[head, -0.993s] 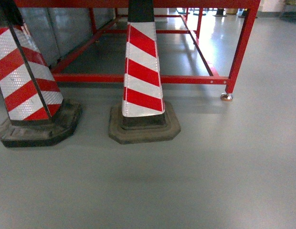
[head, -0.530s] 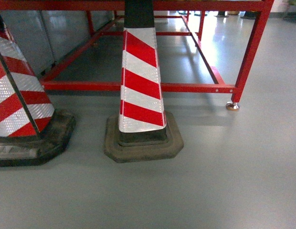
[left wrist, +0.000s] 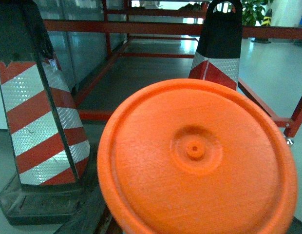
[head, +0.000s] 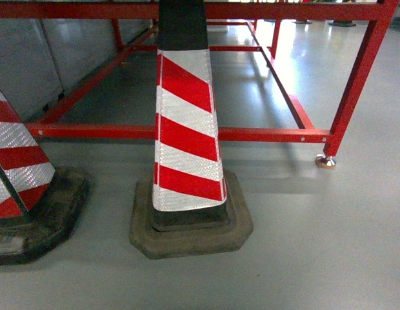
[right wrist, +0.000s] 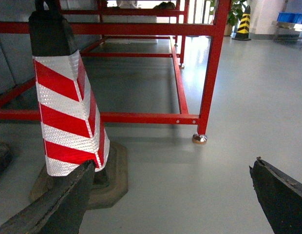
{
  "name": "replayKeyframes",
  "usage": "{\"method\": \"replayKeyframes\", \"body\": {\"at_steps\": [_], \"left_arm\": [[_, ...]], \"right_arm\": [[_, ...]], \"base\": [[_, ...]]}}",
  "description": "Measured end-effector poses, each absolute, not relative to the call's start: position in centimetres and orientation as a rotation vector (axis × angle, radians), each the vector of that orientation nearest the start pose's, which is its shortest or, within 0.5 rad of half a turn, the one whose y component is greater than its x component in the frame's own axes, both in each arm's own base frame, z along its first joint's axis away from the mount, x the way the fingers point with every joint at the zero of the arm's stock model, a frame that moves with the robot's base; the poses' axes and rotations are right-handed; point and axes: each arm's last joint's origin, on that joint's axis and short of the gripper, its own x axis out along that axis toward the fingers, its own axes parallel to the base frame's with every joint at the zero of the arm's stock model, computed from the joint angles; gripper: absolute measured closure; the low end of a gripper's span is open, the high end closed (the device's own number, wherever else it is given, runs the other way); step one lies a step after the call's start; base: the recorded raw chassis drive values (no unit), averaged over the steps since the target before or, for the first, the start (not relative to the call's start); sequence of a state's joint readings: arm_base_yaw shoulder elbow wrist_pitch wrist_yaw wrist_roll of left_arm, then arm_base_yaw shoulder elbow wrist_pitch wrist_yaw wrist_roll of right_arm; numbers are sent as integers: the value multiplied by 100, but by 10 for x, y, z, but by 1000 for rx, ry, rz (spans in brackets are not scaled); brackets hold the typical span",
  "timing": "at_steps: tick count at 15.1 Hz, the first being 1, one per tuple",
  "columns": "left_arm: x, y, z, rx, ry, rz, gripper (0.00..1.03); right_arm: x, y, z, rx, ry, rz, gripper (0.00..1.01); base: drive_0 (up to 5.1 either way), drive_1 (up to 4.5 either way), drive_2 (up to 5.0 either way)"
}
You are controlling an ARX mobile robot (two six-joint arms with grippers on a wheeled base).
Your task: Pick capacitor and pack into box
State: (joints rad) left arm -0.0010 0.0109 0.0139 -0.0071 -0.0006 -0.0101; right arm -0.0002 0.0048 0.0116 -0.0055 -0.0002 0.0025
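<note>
A big round orange capacitor, a ribbed disc with a small hub in its middle, fills most of the left wrist view. It hangs above the floor in my left gripper, which is shut on it. Dark fingers show at the disc's lower left edge and, barely, at its lower right; the rest is hidden behind the disc. My right gripper stands open over bare grey floor, nothing between its dark fingers. Neither gripper appears in the head view. The box is out of view.
A red-and-white striped cone on a dark rubber base stands straight ahead, with another cone at the left. Behind them runs a low red steel frame with a foot. Grey panels stand at back left.
The head view has moved closer to the cones and the red frame. The middle cone looks larger and lower, and the left cone has slid toward the left edge.
</note>
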Motion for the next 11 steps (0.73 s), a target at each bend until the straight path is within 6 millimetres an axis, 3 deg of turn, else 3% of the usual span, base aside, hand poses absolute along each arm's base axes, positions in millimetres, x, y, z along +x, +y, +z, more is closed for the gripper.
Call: {"method": "replayKeyframes", "body": {"at_steps": [11], "left_arm": [[98, 0, 167, -5, 5, 0, 59]], "right_arm": [[97, 0, 167, 1, -2, 0, 3]], "base": [[0, 0, 0]]}}
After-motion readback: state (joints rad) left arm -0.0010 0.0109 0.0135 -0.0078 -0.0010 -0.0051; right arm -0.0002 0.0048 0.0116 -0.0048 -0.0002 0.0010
